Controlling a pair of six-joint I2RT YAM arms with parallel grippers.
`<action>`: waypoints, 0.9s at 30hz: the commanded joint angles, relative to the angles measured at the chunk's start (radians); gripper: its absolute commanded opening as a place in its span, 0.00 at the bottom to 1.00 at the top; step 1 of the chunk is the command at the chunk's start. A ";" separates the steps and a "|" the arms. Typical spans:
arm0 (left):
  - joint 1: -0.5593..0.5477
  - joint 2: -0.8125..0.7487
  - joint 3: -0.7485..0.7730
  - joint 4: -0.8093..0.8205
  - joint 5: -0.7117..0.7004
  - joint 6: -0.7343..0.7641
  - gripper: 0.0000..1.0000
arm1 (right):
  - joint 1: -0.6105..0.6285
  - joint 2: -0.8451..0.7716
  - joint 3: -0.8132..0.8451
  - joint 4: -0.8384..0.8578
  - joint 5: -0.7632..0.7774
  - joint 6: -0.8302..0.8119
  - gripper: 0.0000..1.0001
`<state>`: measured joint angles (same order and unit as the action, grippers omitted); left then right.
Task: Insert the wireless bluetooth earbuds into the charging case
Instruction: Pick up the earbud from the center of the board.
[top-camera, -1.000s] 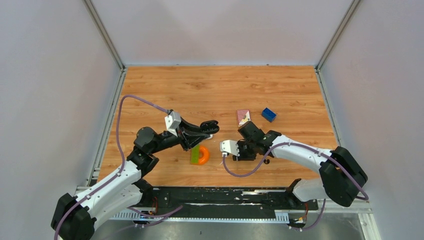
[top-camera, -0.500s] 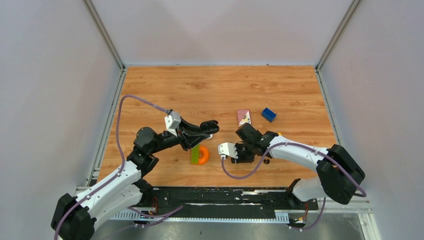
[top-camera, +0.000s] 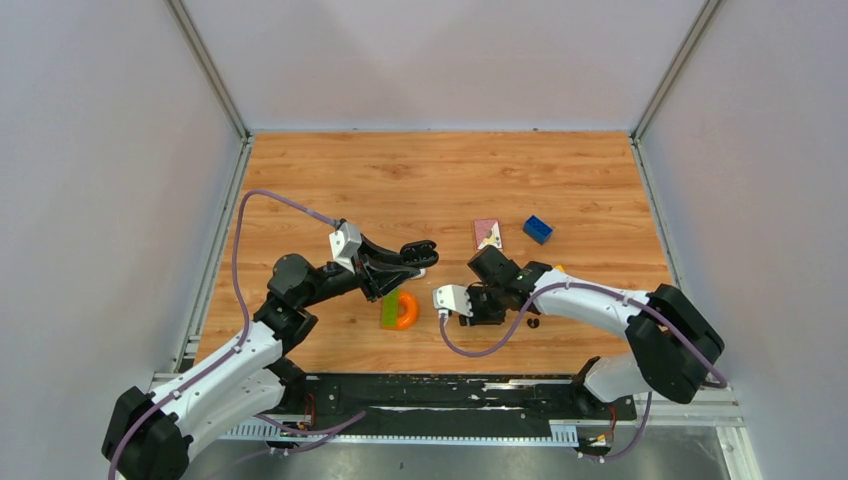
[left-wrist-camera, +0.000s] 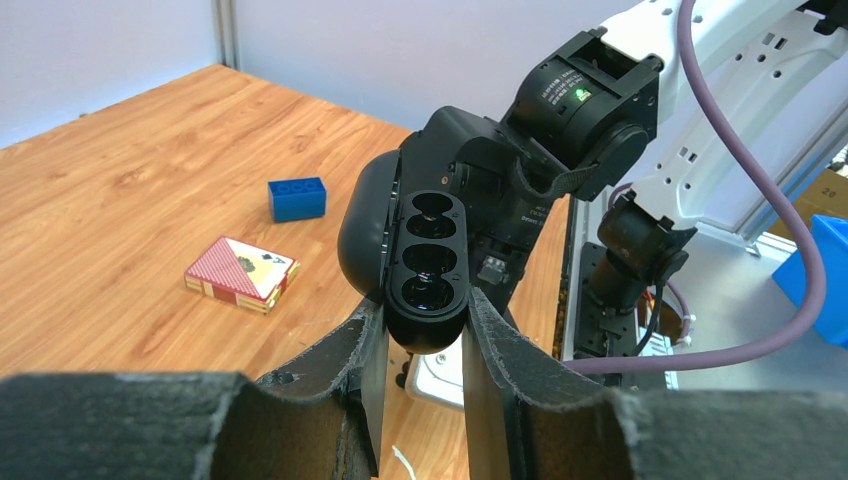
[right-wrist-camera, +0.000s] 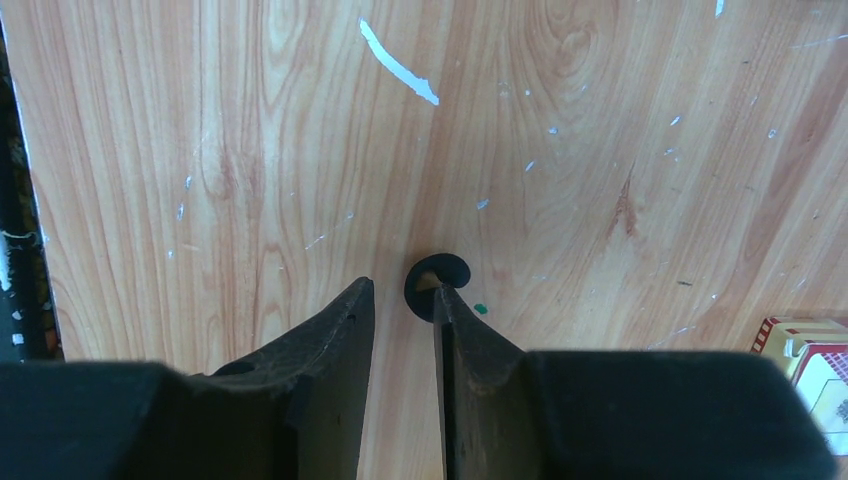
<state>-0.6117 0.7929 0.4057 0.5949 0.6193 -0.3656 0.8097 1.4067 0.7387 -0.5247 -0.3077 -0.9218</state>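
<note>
- While the small black plastic charging case (left-wrist-camera: 430, 250) is squeezed tight between the fingers of the left gripper (left-wrist-camera: 425, 302), it is held up above the wooden table (top-camera: 400, 180) with its lid swung open to one side.
- Four round holes in a row are seen inside the case (what sits in them cannot be told).
- The right gripper (right-wrist-camera: 400, 292) is pointed down at the table, with its fingers a little apart and nothing gripped between them.
- One tiny black knobby earbud (right-wrist-camera: 437, 283) is found lying on the wood, right at the tip of one of those fingers.
- A thin white sliver (right-wrist-camera: 398, 63) is seen farther off on the wood.
- A red patterned card box (left-wrist-camera: 241, 273) and a blue toy brick (left-wrist-camera: 297, 198) are laid near each other on the table.
- A green and orange ring toy (top-camera: 400, 310) is placed between the two arms.
</note>
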 joint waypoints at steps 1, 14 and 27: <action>0.006 -0.013 0.007 0.028 0.003 -0.003 0.00 | 0.006 0.030 0.013 0.016 0.017 0.006 0.29; 0.007 -0.014 0.008 0.027 0.005 -0.006 0.00 | 0.012 0.034 0.023 0.038 0.106 0.014 0.29; 0.006 -0.014 0.009 0.026 0.010 -0.009 0.00 | 0.012 0.016 0.047 0.050 0.144 0.019 0.25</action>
<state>-0.6117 0.7929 0.4057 0.5949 0.6209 -0.3660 0.8173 1.4311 0.7425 -0.4885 -0.1795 -0.9176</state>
